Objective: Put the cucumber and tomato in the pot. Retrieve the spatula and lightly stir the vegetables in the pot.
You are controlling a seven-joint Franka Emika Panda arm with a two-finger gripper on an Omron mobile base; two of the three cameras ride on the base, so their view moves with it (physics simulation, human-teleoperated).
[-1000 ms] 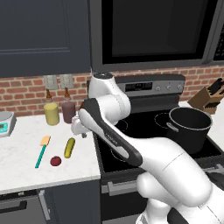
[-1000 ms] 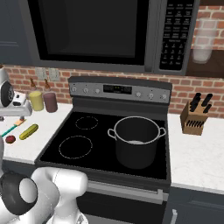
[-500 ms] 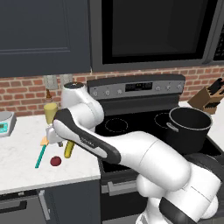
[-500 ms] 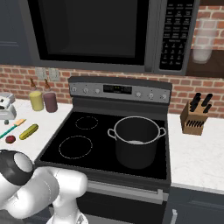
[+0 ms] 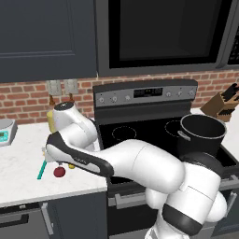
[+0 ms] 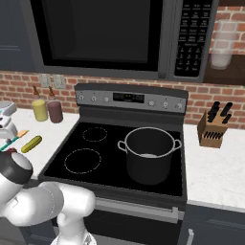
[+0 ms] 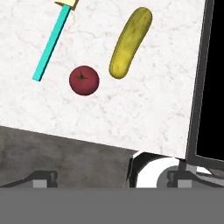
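Observation:
The yellow-green cucumber [image 7: 130, 42] lies on the white counter beside the small dark red tomato [image 7: 84, 80]. The spatula [image 7: 51, 43], with its teal handle and orange blade, lies just beyond the tomato. My gripper [image 7: 113, 178] hangs above these three, open, with nothing between its widely spread fingers. From the base I see the cucumber [image 6: 31, 143], the spatula [image 6: 12, 139] and the tomato [image 5: 59, 172] left of the stove, partly covered by my arm. The black pot [image 6: 148, 154] stands on the stove's front right burner, away from the gripper.
A pale yellow jar [image 6: 39, 110] and a maroon jar [image 6: 55, 111] stand at the back of the left counter. A scale [image 5: 4, 130] sits at the far left. A knife block [image 6: 214, 129] stands right of the stove [image 6: 91, 143]. The counter's front edge runs close below the tomato.
My arm has swung left from the stove to over the left counter, and the hand now points down at the vegetables. The cucumber, tomato, spatula and pot have stayed put.

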